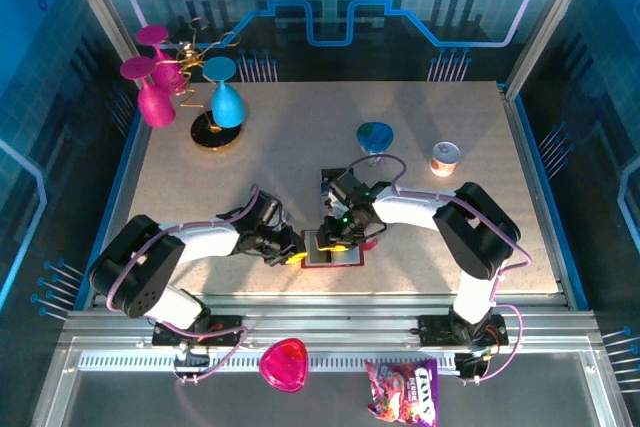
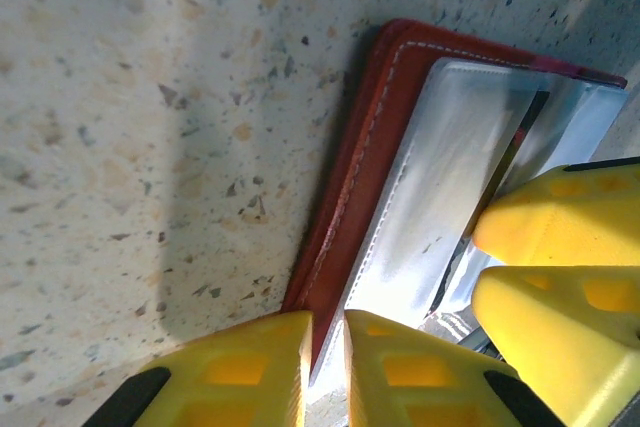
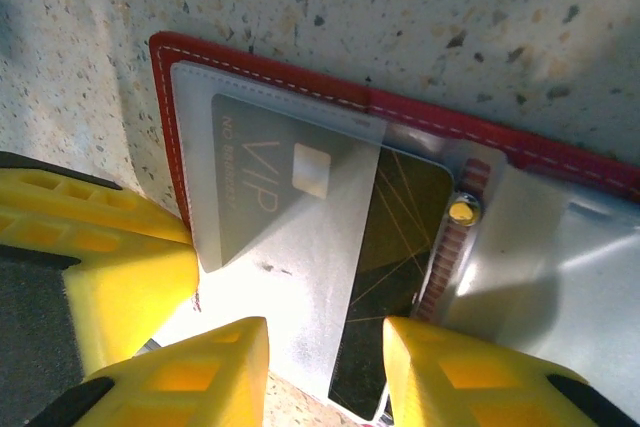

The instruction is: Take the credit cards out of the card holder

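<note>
The dark red card holder (image 1: 346, 256) lies open and flat on the table between both arms. My left gripper (image 1: 297, 256) is slightly open at its left edge: in the left wrist view the red cover (image 2: 350, 177) and a clear pocket run into the narrow gap of that gripper (image 2: 328, 332). My right gripper (image 3: 325, 342) stands open, its fingers straddling a frosted pocket. A black credit card (image 3: 405, 237) with gold lines and "VIP" sits in that pocket, one end showing dark beside the snap (image 3: 460, 212). The holder's red rim (image 3: 270, 73) runs along the top.
Pink and blue glasses on a gold stand (image 1: 215, 97) are at the back left. A blue round thing (image 1: 375, 135) and a small can (image 1: 445, 158) sit behind the right arm. A pink heart shape (image 1: 284, 364) and a snack bag (image 1: 402, 390) lie on the front ledge.
</note>
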